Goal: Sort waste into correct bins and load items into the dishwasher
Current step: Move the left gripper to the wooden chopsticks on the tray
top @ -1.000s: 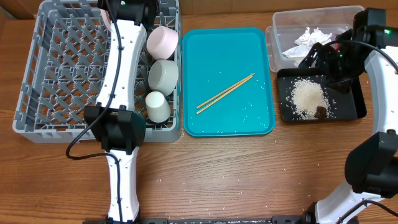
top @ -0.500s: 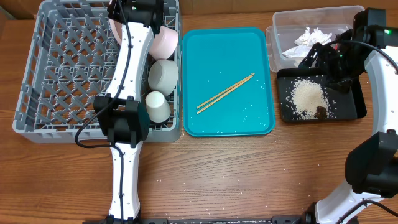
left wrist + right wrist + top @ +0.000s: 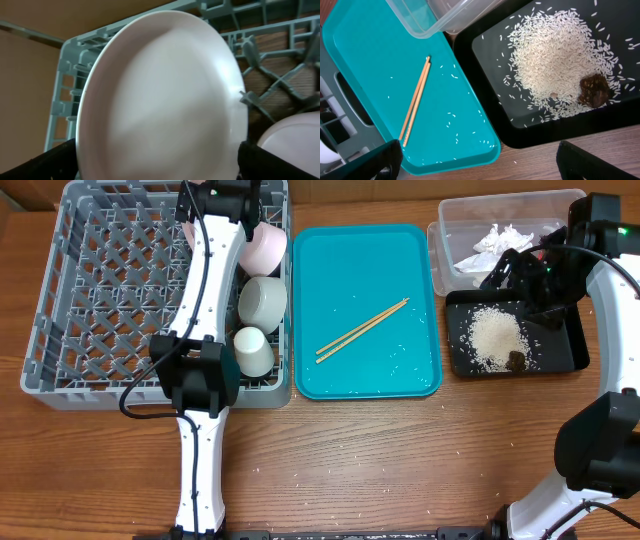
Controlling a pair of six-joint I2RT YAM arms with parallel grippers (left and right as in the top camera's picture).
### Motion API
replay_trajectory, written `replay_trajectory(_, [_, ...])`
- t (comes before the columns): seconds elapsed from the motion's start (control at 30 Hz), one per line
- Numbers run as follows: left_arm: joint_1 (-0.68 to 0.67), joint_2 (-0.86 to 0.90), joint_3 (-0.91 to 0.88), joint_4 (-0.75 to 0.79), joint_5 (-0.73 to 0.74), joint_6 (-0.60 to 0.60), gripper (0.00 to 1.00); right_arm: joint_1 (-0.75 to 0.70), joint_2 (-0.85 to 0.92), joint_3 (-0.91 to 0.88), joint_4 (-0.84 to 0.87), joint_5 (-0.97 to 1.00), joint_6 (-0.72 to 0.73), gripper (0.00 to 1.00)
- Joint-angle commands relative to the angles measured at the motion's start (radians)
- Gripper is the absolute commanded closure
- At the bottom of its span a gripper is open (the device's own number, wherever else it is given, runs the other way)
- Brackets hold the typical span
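One rack [image 3: 100, 290], one plate [image 3: 160, 100], two bowls [image 3: 263, 300], one cup [image 3: 253, 350], two chopsticks [image 3: 362, 330], one teal tray [image 3: 400, 260], one clear tub [image 3: 460, 220], one black tray [image 3: 565, 350], one napkin [image 3: 503, 240], one brown lump [image 3: 515, 361], one rice heap [image 3: 492, 335].

Two white arms with black joints and black cabling.
The left arm [image 3: 205, 290] and right arm [image 3: 612, 290] have smooth, rounded white links between bulky black joint housings. A thin black cable [image 3: 126, 400] loops out at 9 o'clock from the left arm's middle joint. A small green light [image 3: 622, 230] glows at 2 o'clock in the overhead view. The left gripper [image 3: 167, 162] and right gripper [image 3: 485, 162] have matte black fingers.
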Motion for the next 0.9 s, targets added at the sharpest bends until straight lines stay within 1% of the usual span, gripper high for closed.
replay_trajectory(0.0, [0.006, -0.100, 0.043, -0.016, 0.113, -0.043, 0.00, -0.002, -0.032, 0.023, 0.002, -0.004, 0.000, 0.00])
replay_trajectory(0.07, [0.000, -0.160, 0.060, -0.042, 0.182, -0.043, 0.00, -0.002, -0.032, 0.023, 0.002, -0.004, 0.000, 0.00])
replay_trajectory(0.13, [-0.010, -0.239, 0.068, -0.077, 0.331, -0.039, 0.00, -0.002, -0.032, 0.023, 0.002, -0.004, 0.000, 0.00])
replay_trajectory(0.23, [-0.025, -0.319, 0.068, -0.126, 0.514, -0.039, 0.00, -0.002, -0.032, 0.023, 0.002, -0.004, 0.000, 0.00])
replay_trajectory(0.37, [-0.040, -0.361, 0.068, -0.180, 0.748, -0.039, 0.00, -0.002, -0.032, 0.023, 0.002, -0.004, 0.000, 0.00])
replay_trajectory(0.4, [-0.049, -0.361, 0.067, -0.198, 0.837, -0.024, 0.00, -0.002, -0.032, 0.023, 0.002, -0.004, 0.000, 0.00])
replay_trajectory(0.43, [-0.055, -0.358, 0.065, -0.208, 0.888, -0.003, 0.00, -0.002, -0.032, 0.023, 0.002, -0.004, 0.000, 0.00])
replay_trajectory(0.47, [-0.075, -0.345, 0.063, -0.244, 0.980, 0.053, 0.00, -0.002, -0.032, 0.023, 0.002, -0.004, 0.000, 0.00])
replay_trajectory(0.53, [-0.106, -0.328, 0.058, -0.284, 0.998, 0.087, 0.00, -0.002, -0.032, 0.023, 0.002, -0.004, 0.000, 0.00])
replay_trajectory(0.6, [-0.137, -0.312, 0.048, -0.315, 0.980, 0.123, 0.00, -0.002, -0.032, 0.023, 0.002, -0.004, 0.000, 0.00])
replay_trajectory(0.7, [-0.184, -0.283, 0.038, -0.327, 0.936, 0.171, 0.00, -0.002, -0.032, 0.023, 0.002, -0.004, 0.000, 0.00])
replay_trajectory(0.73, [-0.214, -0.258, 0.038, -0.326, 0.899, 0.195, 0.00, -0.002, -0.032, 0.023, 0.002, -0.004, 0.000, 0.00])
replay_trajectory(0.87, [-0.267, -0.209, 0.038, -0.335, 0.847, 0.211, 0.01, -0.002, -0.032, 0.023, 0.002, -0.004, 0.000, 0.00])
